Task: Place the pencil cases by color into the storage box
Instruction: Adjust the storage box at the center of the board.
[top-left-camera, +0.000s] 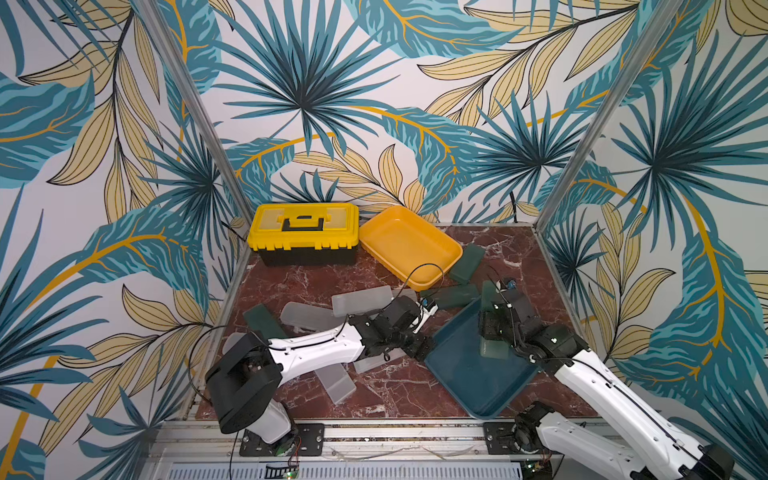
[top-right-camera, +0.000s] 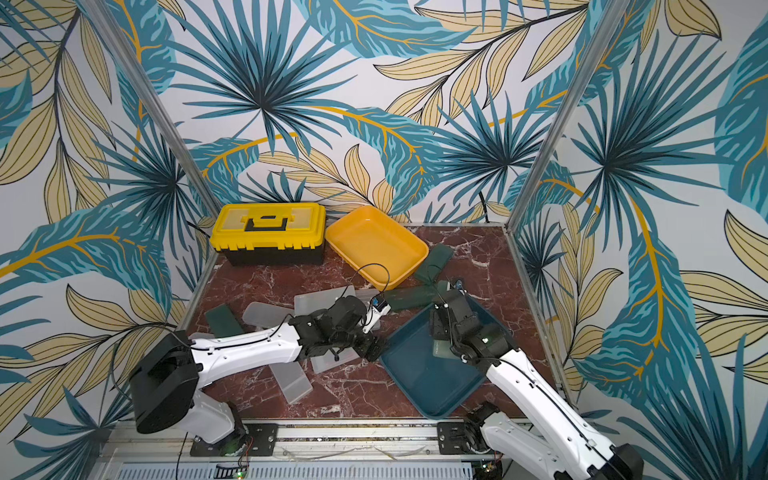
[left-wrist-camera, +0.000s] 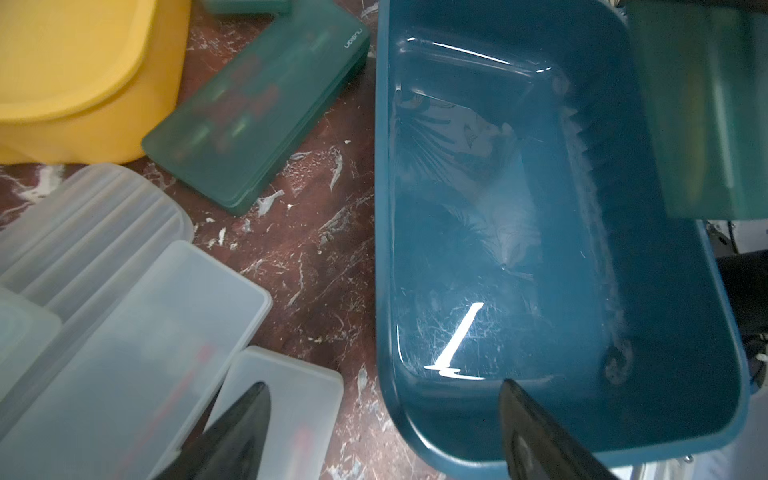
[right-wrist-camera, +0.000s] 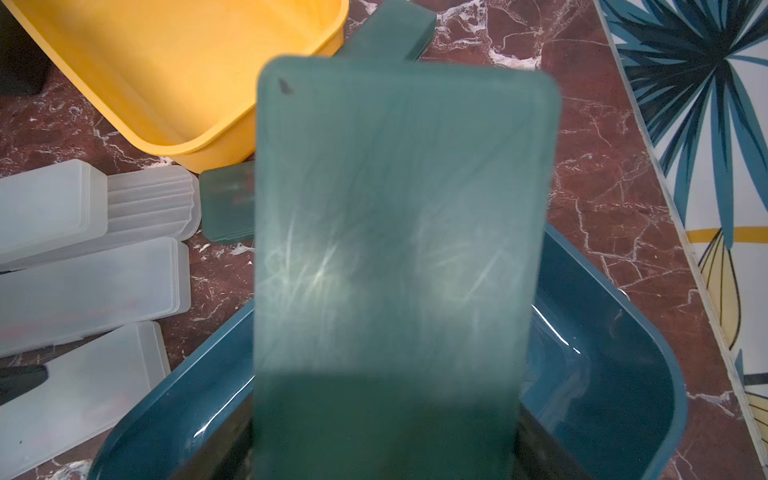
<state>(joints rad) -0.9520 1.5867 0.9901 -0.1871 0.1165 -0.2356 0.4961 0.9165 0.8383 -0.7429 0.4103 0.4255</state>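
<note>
Green pencil case, clamped in my right hand, hangs over the teal bin, not yet set down. My left hand, fingers apart and empty, hovers at the bin's rim beside the frosted cases lying on the surface. Best, I judge, to lower the case until it lies flat along the bin's floor, release low, and stay clear of the left hand.

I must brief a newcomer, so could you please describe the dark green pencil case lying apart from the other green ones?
From the yellow toolbox at the back, come toward the left arm along that side to the frosted white cases. The dark green pencil case lies at their outer end, the only green one among white.
</note>
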